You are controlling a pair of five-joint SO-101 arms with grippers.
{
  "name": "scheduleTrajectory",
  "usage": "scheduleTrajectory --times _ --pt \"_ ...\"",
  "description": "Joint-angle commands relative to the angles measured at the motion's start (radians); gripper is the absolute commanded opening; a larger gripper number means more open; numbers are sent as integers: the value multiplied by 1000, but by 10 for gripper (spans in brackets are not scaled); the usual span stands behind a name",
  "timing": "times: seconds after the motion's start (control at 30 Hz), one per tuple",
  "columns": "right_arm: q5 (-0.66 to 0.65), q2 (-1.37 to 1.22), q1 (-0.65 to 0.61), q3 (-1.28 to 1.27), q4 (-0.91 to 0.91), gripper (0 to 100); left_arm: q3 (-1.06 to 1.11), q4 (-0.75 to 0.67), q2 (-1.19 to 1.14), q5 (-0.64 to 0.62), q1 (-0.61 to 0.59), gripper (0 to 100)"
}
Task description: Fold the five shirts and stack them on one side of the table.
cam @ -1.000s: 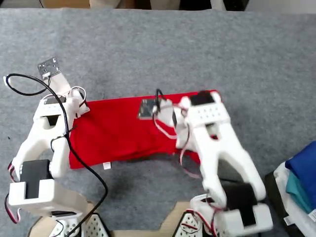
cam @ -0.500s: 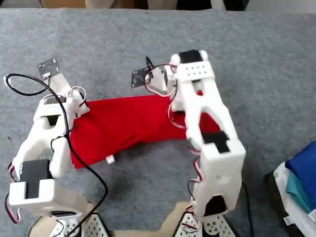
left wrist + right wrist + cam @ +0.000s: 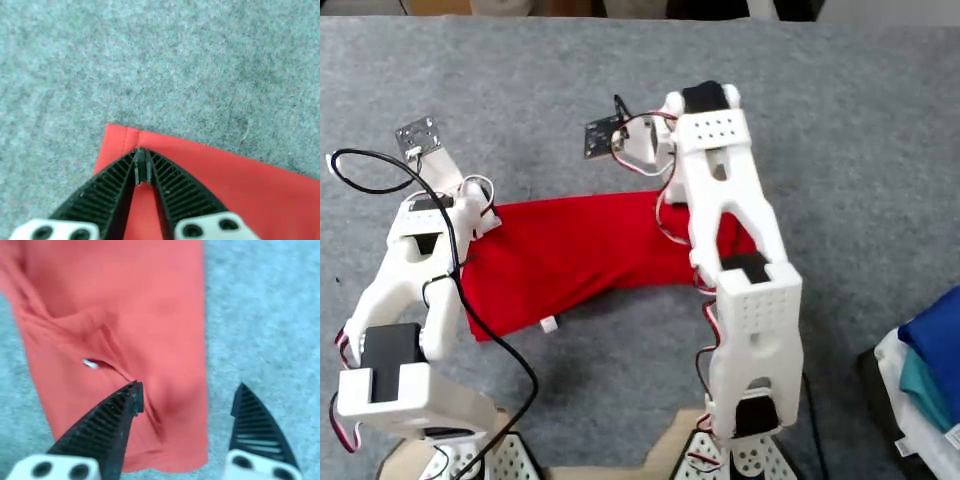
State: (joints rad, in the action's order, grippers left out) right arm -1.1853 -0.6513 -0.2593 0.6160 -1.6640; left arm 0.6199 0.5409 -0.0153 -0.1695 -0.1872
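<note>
Left wrist view has the left fingers pinched shut on one hemmed corner of the red shirt, a thin bite that I judge could slip if tugged. The right fingers stand wide apart over its rumpled other end, gripping nothing, so a fold begun now may set crooked. The shirt lies as a long creased band mid-tabletop, toward the near edge.

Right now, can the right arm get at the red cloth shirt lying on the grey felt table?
Probably yes. The right arm's jaws stand open over the edge of the red cloth shirt, nothing lying between; the left arm's jaws only pinch one corner.
</note>
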Motion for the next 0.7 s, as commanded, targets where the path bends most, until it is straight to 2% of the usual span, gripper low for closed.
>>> scheduleTrajectory --times 0.0,0.07,0.17,0.33,0.53,0.67 --pt "-6 88 -21 53 -74 264 -48 5 7 0 -8 19" --pt "-3 114 -19 51 -118 182 -48 5 7 0 -8 19" --pt "69 174 -2 4 -121 2 -48 5 7 0 -8 19" --pt "81 269 -15 -214 -100 5 -46 5 7 0 -8 19" --pt "123 272 -42 -441 133 5 -48 29 10 0 -9 20" --pt "158 239 -70 -487 269 5 -48 29 10 0 -9 20"
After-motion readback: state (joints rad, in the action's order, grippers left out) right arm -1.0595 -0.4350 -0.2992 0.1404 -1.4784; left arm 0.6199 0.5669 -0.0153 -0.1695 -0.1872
